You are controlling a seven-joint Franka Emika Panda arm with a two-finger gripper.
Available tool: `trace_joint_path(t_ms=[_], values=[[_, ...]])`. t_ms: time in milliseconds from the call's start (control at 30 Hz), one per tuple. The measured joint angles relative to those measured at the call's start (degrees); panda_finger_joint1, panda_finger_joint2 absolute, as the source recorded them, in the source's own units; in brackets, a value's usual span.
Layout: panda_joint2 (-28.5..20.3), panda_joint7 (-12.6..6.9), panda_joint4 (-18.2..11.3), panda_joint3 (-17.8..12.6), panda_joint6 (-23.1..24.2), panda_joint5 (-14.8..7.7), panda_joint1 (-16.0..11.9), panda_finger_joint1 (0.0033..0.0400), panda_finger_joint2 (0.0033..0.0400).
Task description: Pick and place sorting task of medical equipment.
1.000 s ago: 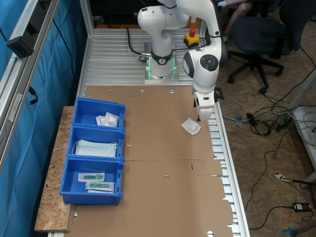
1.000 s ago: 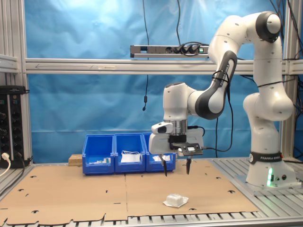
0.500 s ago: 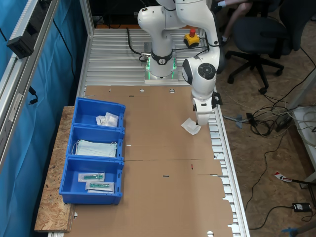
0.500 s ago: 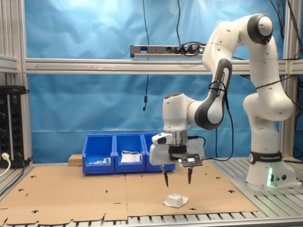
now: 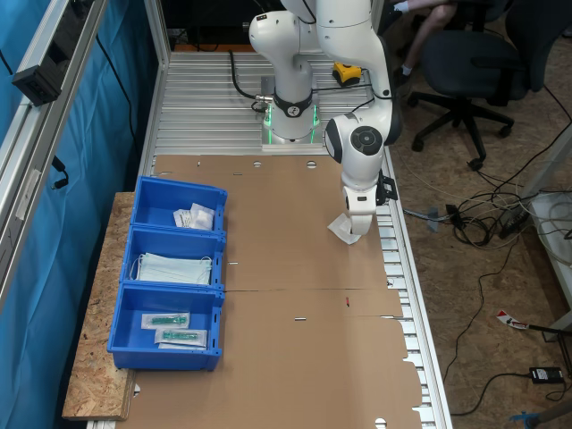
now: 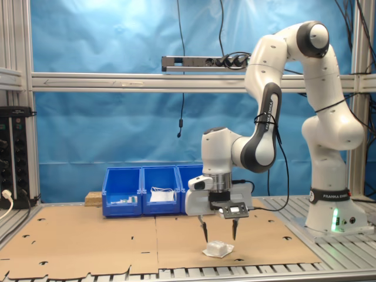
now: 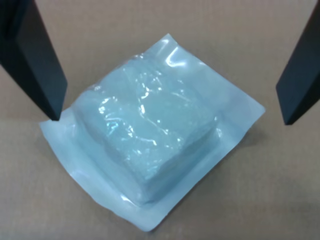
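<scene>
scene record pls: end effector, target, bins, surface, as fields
end effector: open, pointing down, fingers either side of the packet, just above it
target: white packet flat on the cardboard, not gripped
bins: three blue bins in a row
bin contents: small white packets; face masks; long packets with green parts
surface: cardboard sheet on the table

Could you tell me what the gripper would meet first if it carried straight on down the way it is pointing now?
Most likely the white packet on the cardboard: the gripper hangs just above it, jaws open and straddling it.
</scene>
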Motion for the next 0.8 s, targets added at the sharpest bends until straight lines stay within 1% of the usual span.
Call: trace_joint_path(t_ms=[333,800], values=[[2.7,0.64,0.0,-1.1,2.8,0.0,0.0,0.04,0.04],[3.7,0.72,0.0,-2.4,4.6,0.0,0.0,0.04,0.04]])
